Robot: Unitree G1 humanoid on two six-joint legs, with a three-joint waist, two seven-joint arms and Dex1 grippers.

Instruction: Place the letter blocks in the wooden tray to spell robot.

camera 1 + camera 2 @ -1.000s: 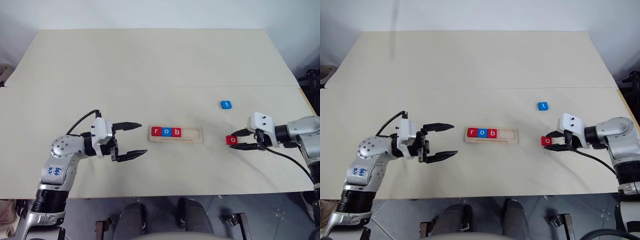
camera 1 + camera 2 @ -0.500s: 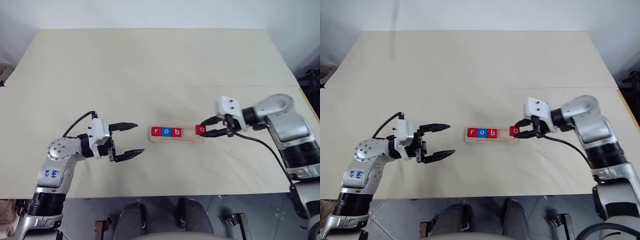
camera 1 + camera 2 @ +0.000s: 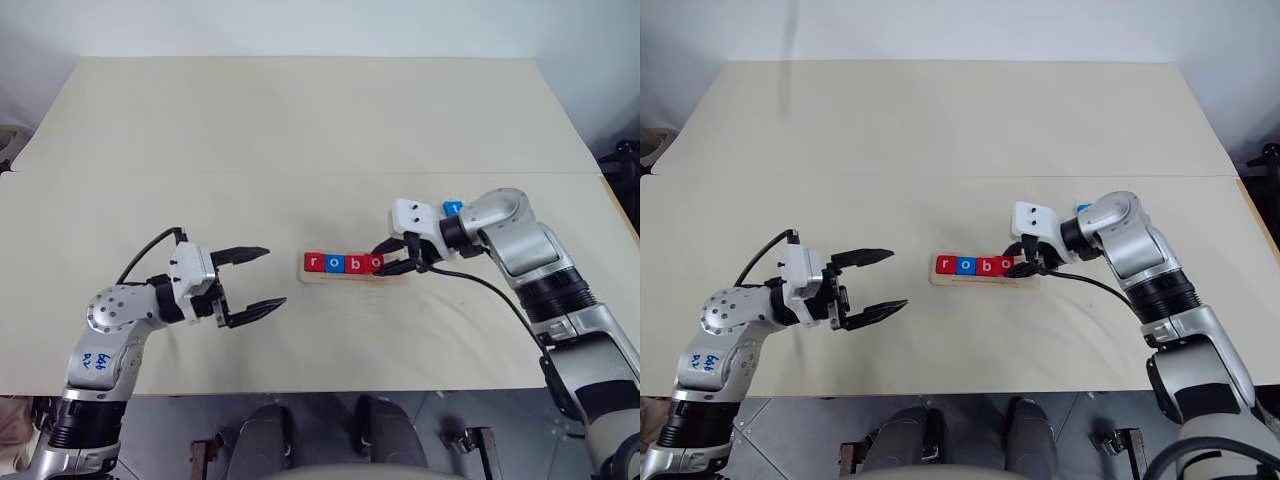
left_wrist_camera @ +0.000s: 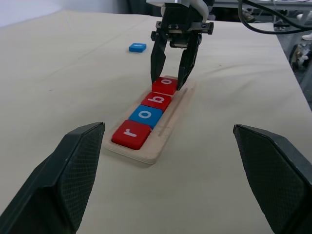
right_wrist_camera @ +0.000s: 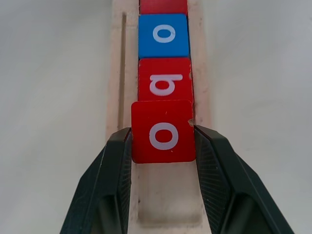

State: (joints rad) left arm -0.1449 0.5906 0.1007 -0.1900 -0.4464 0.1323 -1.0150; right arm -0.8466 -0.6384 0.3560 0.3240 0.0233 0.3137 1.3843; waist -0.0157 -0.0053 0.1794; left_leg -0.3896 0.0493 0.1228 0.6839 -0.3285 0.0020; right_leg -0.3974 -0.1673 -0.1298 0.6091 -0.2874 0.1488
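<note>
The wooden tray [image 3: 340, 280] lies at the table's middle. In its slot sit a red r block [image 3: 313, 262], a blue o block [image 3: 334, 263] and a red b block [image 3: 353, 263] in a row. My right gripper [image 3: 380, 262] is shut on a red o block [image 5: 164, 130], holding it in the slot right after the b [image 5: 165, 79]; its fingers [image 5: 117, 161] press both sides of the tile. A blue t block [image 4: 137, 47] lies on the table behind the right arm. My left gripper [image 3: 276, 275] hovers open and empty, left of the tray.
The pale tabletop [image 3: 300, 120] stretches wide behind the tray, with a seam [image 3: 200, 175] running across it. The slot's right end [image 5: 170, 195] under the right gripper is bare. The table's front edge runs beneath both arms.
My right gripper has carried the red o block leftward from the table right of the tray into the slot next to the b. The left gripper has stayed open and in place.
</note>
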